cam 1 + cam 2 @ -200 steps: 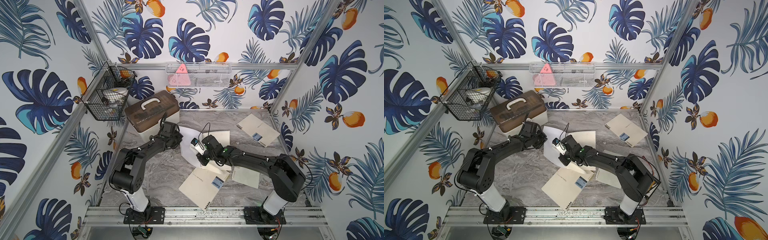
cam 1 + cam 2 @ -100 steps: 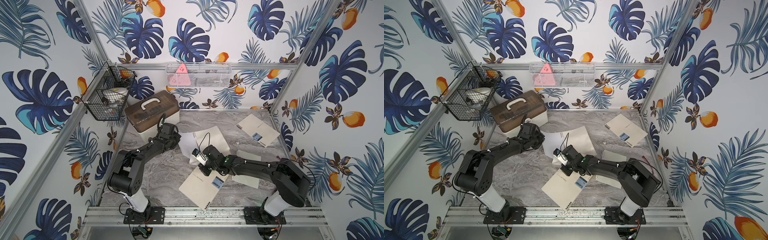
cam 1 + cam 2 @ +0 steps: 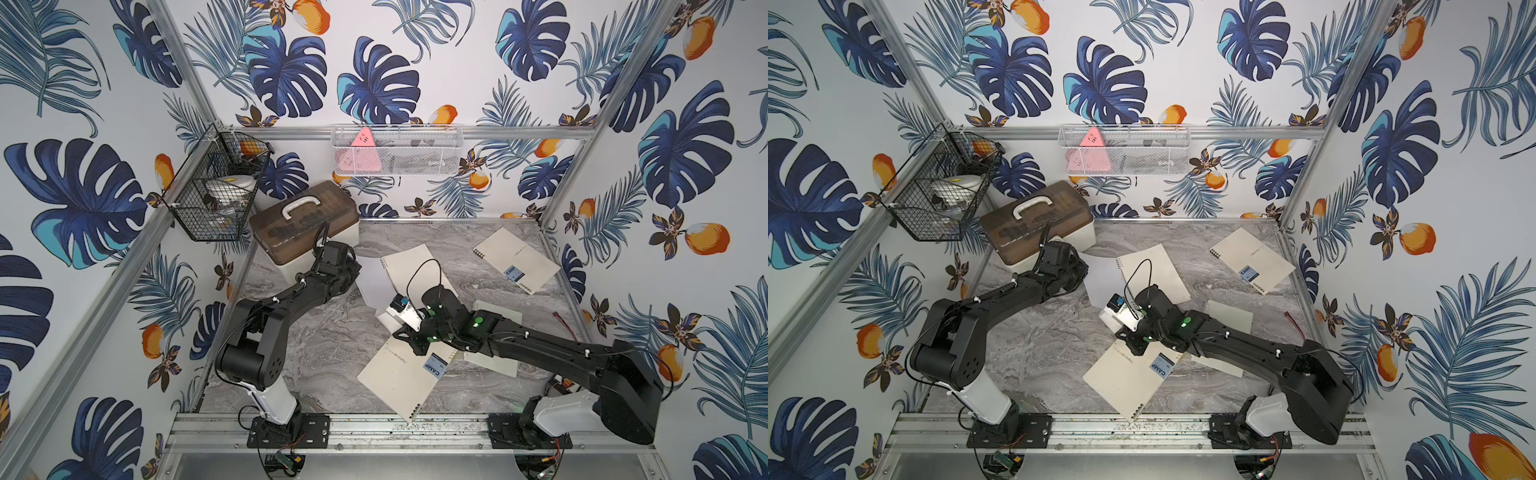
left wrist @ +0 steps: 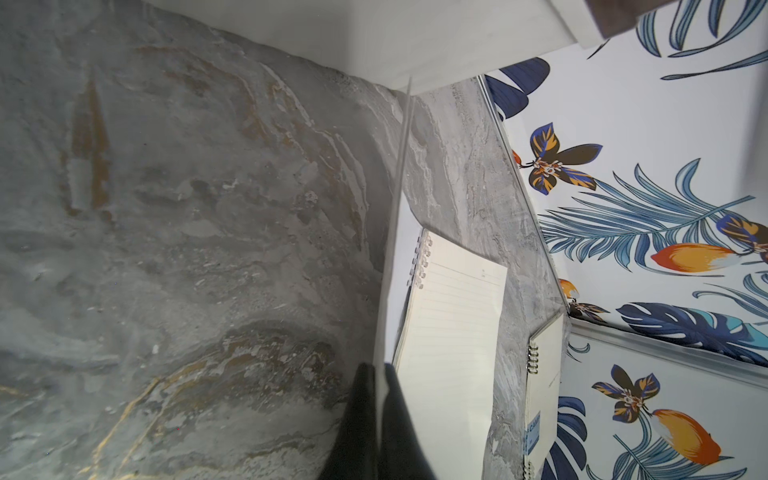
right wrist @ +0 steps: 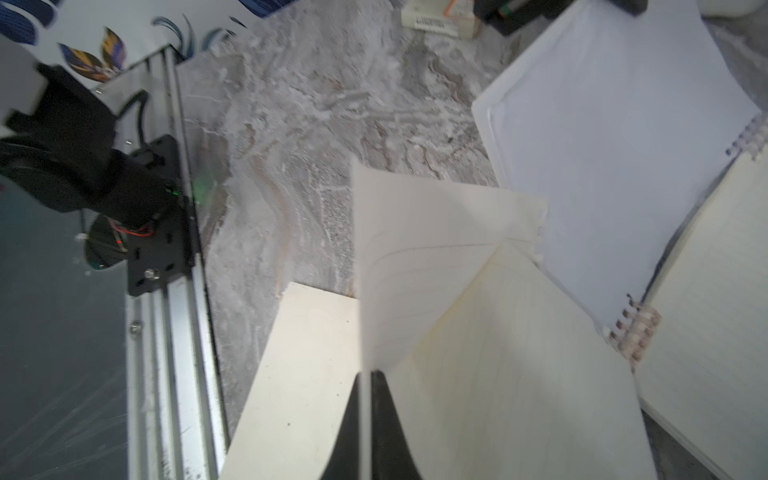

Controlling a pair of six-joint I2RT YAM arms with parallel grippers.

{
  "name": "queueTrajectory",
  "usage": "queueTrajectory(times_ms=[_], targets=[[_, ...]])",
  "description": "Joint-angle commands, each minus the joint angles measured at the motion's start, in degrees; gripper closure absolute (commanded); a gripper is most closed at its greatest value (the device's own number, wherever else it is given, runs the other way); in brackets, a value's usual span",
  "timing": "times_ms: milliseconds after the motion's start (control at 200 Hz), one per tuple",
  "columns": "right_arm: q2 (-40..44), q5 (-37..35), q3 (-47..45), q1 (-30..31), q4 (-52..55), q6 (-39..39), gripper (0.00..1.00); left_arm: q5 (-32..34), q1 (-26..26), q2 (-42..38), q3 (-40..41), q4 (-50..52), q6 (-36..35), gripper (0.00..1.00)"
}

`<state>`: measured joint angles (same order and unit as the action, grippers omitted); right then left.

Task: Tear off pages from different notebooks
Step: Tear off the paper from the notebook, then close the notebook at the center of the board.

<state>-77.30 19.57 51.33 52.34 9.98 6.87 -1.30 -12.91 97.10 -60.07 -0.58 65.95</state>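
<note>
- Right gripper point(image 5: 365, 386): jaws pressed flat together on the edge of one cream page point(image 5: 428, 257), a thin pinch right at the margin.
- That page stands up off the tabletop point(image 3: 332, 332), creased down its middle. Its ragged punched edge sits clear of the coil point(image 5: 640, 328), so it looks torn free to me.
- It hangs over a corner of the near CAMP notebook point(image 3: 399, 374), just beside the open notebook point(image 3: 411, 270) it most likely came from.
- Left gripper point(image 4: 379, 376): also clamped tight, on the thin white cover point(image 4: 398, 232) of that open notebook, seen edge-on in the left wrist view.
- Why that hold, my guess: the cover folded back toward the box point(image 3: 303, 224) exposes the lined sheets. It also anchors the book, so a pull from the other side rips paper instead of dragging the whole thing.
- One arm anchors and one tears, on opposite sides of the coil. Sensible split.
- Far CAMP notebook point(image 3: 517, 259): closed, flat, well apart at the far right of the tabletop. Looks untouched.
- Cream sheet point(image 3: 494, 309) partly under the right arm point(image 3: 540, 345): small notebook or loose page, can't tell.
- Next, I'd say: set the page down clear of the books, then let go of the cover.
- Risk: the limp sheet flops back onto the coil or lands across a closed notebook.
</note>
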Motion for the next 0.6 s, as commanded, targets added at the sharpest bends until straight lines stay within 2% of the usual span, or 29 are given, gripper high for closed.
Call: queueTrajectory(times_ms=[0, 200, 270, 355, 415, 450, 515, 590], targets=[[3.7, 7.5, -0.4, -0.1, 1.6, -0.7, 1.00, 0.9, 0.1, 0.5, -1.0, -0.7, -2.0, 1.00], [9.2, 9.9, -0.7, -2.6, 0.8, -2.8, 1.00, -0.4, 0.0, 2.4, -3.2, -0.6, -4.6, 1.00], [9.5, 7.5, -1.1, -5.2, -1.3, -5.2, 1.00, -1.8, -0.7, 3.8, -6.4, 0.5, -7.2, 1.00], [7.8, 2.6, -0.6, -11.1, -2.7, -10.4, 1.00, -2.9, -2.8, 6.0, -12.2, 3.9, -11.1, 1.00], [6.3, -0.9, 0.6, -15.6, -2.1, -15.0, 1.00, -3.3, -4.6, 7.4, -16.1, 5.4, -12.5, 0.91], [5.9, -2.8, 0.8, -17.8, -1.9, -17.1, 1.00, -3.7, -5.7, 8.4, -18.1, 5.9, -13.2, 0.90], [5.8, -4.1, 0.5, -21.4, -2.6, -18.9, 1.00, -3.4, -7.6, 10.4, -22.3, 7.7, -14.1, 0.93], [5.4, -2.4, 0.6, -23.7, -3.1, -19.7, 1.00, -3.3, -8.9, 12.4, -25.5, 9.3, -14.5, 1.00]])
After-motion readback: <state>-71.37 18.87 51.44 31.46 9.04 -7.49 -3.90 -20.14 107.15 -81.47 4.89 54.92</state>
